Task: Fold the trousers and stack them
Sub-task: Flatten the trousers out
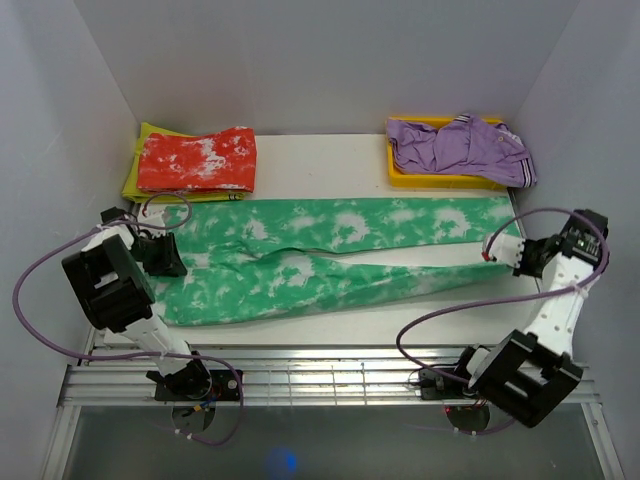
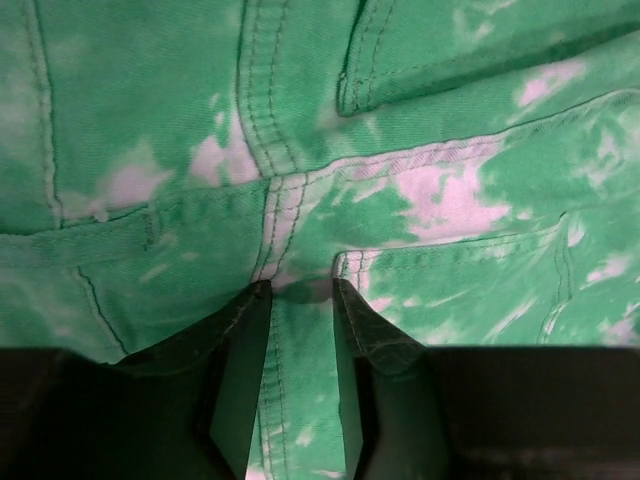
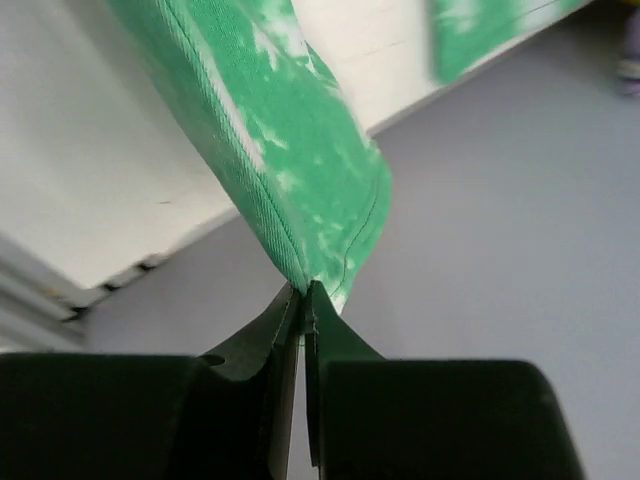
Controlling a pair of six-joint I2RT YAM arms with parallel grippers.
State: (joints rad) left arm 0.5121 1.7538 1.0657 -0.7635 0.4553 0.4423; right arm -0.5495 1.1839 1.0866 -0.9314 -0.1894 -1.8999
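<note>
The green trousers (image 1: 330, 260) with white blotches lie spread across the table, waist at the left and both legs running right. My left gripper (image 1: 170, 255) is down on the waist end. In the left wrist view its fingers (image 2: 360, 330) stand apart astride the back seam of the trousers (image 2: 400, 150), and the cloth between them lies flat. My right gripper (image 1: 497, 252) is at the far right, shut on the hem of the nearer leg. In the right wrist view the gripper (image 3: 303, 290) pinches that hem (image 3: 330, 240) and holds it lifted past the table edge.
A folded red-and-white garment (image 1: 197, 160) lies on a yellow-green cloth (image 1: 135, 175) at the back left. A yellow tray (image 1: 400, 172) holding a purple garment (image 1: 460, 148) sits at the back right. Grey walls close in both sides. Metal rails (image 1: 320, 375) run along the near edge.
</note>
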